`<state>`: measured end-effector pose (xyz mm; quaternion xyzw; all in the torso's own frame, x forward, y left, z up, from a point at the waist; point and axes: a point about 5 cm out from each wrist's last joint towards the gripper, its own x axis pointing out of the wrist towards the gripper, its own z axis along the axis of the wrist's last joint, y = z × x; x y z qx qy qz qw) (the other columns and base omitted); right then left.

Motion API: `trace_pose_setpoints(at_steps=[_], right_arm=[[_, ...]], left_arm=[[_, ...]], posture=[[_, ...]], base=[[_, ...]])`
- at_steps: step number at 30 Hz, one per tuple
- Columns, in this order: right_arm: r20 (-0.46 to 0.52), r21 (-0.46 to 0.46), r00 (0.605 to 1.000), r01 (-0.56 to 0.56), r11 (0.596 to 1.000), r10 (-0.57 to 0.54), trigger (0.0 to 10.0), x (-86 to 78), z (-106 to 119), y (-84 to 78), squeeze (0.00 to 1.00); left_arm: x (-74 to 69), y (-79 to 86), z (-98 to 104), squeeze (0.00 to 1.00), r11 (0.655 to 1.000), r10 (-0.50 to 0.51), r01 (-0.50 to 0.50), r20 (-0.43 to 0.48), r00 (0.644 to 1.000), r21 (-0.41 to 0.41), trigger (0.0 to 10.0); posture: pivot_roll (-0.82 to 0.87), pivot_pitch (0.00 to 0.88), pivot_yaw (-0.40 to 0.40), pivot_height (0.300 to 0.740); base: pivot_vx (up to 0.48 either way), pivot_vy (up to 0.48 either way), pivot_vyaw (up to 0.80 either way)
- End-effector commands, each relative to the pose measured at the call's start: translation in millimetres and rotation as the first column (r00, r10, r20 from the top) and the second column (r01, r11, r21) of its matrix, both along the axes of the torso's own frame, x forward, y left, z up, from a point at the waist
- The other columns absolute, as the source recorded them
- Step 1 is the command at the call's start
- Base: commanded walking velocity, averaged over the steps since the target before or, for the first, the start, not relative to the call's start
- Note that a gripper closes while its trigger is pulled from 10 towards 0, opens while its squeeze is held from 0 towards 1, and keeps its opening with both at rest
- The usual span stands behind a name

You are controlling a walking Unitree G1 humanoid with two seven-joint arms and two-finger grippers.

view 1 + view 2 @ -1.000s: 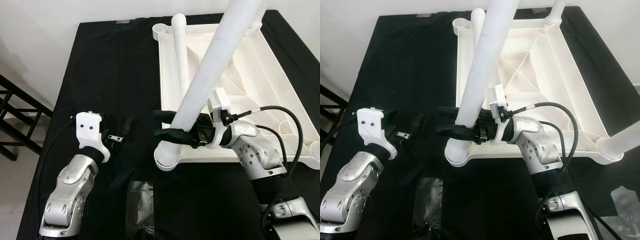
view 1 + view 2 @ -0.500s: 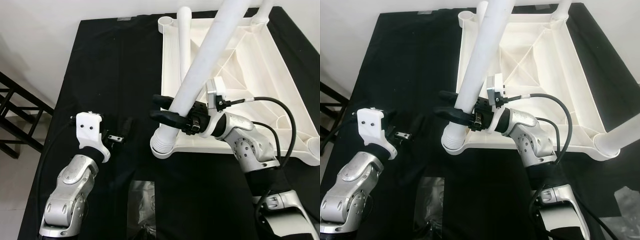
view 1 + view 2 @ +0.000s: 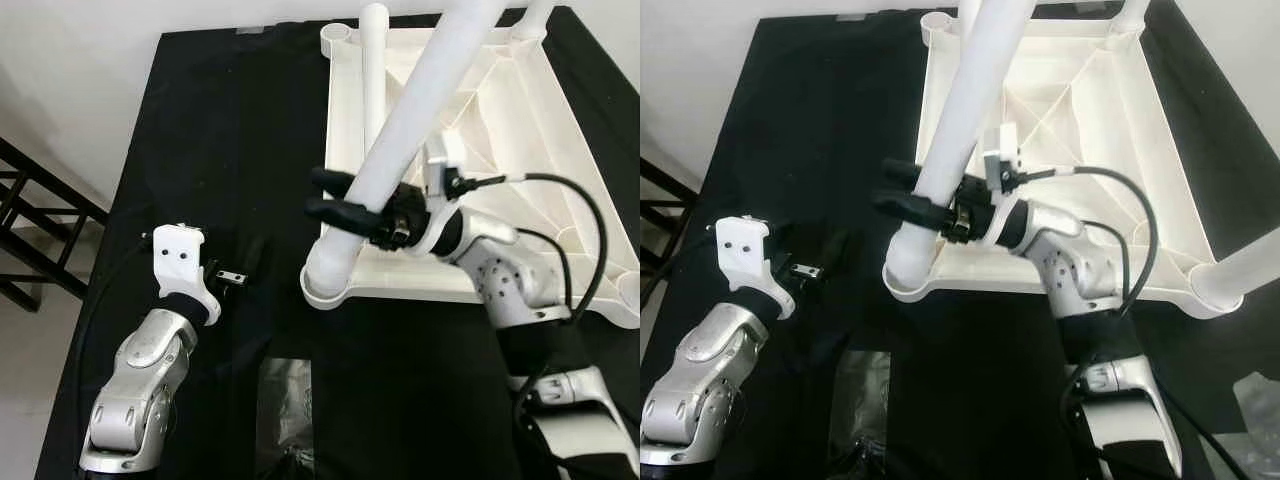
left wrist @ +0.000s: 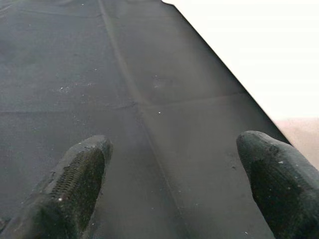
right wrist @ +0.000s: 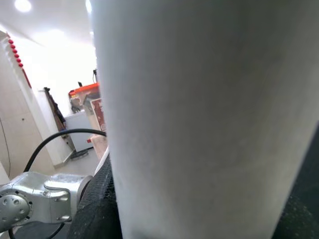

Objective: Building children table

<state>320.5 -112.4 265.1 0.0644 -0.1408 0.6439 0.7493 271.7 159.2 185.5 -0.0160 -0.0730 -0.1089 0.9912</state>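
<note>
While the right gripper (image 3: 335,196) is clenching its jaws around the white table leg (image 3: 400,140) seated in the upturned tabletop's (image 3: 520,150) near-left corner socket, the left gripper (image 4: 174,179) is hovering with jaws released above the black-draped counter (image 3: 200,150).

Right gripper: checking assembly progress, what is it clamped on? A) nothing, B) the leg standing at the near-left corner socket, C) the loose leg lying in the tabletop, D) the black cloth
B: the right gripper has its black fingers around the tilted white table leg, just above the corner socket.

Table top (image 3: 520,130) lies on cloth (image 3: 220,130), leg (image 3: 400,150) at its near-left corner
</note>
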Motion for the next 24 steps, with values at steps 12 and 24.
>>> trace_pose_setpoints(at_steps=[12, 24], right_arm=[[0.096, -0.251, 0.994, -0.024, 0.968, 0.049, 10.0, -4.1, -20.3, 10.4, 0.00], [0.035, -0.257, 0.997, -0.055, 0.965, 0.066, 10.0, -4.3, -25.5, 8.2, 0.00]], left_arm=[[-1.5, 3.8, -6.2, 0.00, 1.000, 0.024, -0.023, -0.019, 1.000, 0.020, 10.0], [-0.7, 7.0, -6.7, 0.00, 0.999, 0.044, -0.043, -0.021, 0.999, 0.029, 10.0]], posture=[[0.07, 0.312, 0.020, 0.740], [0.07, 0.318, 0.018, 0.740]], base=[[0.000, 0.000, 0.00], [0.000, 0.000, 0.00]])
